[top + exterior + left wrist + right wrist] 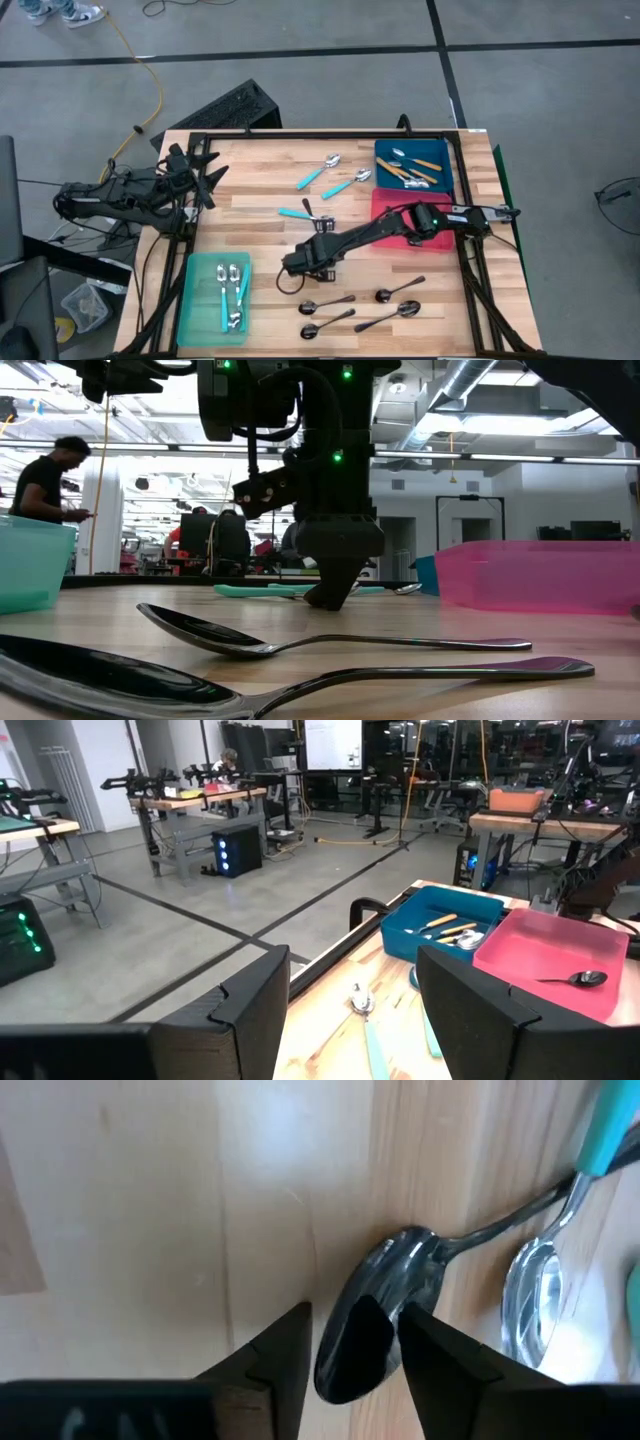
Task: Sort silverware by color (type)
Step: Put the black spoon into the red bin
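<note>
One dark spoon [385, 1315] sat between the right gripper [355, 1345] jaws, spread but unclosed; next: pinch, carry to pink bin [390, 205].

Three bins [413, 166], four dark spoons [399, 291] near the table's front edge.

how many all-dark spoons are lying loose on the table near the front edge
4, in the high view: two dark spoons side by side at front centre, one further right, one below it. The right arm may hide more.
</note>
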`<state>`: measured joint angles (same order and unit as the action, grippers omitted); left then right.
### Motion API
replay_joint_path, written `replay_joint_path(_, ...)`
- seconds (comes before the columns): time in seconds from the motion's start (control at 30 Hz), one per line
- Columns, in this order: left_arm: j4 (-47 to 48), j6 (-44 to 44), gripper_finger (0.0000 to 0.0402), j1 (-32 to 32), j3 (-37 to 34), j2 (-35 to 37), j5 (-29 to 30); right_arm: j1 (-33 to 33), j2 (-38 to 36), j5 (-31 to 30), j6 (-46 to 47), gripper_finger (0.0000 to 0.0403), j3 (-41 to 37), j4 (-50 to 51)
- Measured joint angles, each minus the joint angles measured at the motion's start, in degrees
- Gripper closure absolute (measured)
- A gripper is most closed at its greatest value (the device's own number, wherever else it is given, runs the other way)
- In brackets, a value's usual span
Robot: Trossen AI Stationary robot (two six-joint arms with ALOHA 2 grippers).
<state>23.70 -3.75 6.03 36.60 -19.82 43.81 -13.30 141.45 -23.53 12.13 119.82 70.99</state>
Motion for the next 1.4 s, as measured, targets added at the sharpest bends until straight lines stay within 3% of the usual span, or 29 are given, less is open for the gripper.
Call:
replay_joint_path(0.2, 0.0, 0.0, 0.0196, 0.0, 0.0, 0.0, 0.0, -0.3, 0.1, -0.1, 0.5, 0.0301, -0.1, -0.9)
replay_joint_path(0.4, 0.0, -0.3, 0.0196, 0.0, 0.0, 0.0, 0.0, 0.4, 0.4, -4.7, 6.8, 0.0379, -0.2, -1.4)
replay_joint_path(0.93, 0.0, -0.6, 0.0196, 0.0, 0.0, 0.0, 0.1, -2.7, -0.5, -3.2, 8.9, 0.0379, 0.5, 1.9)
replay_joint_path(1.4, -0.1, -0.9, 0.0196, 0.0, 0.0, 0.0, 0.1, -4.5, -5.3, -2.6, 10.3, 0.0379, 10.3, 11.5)
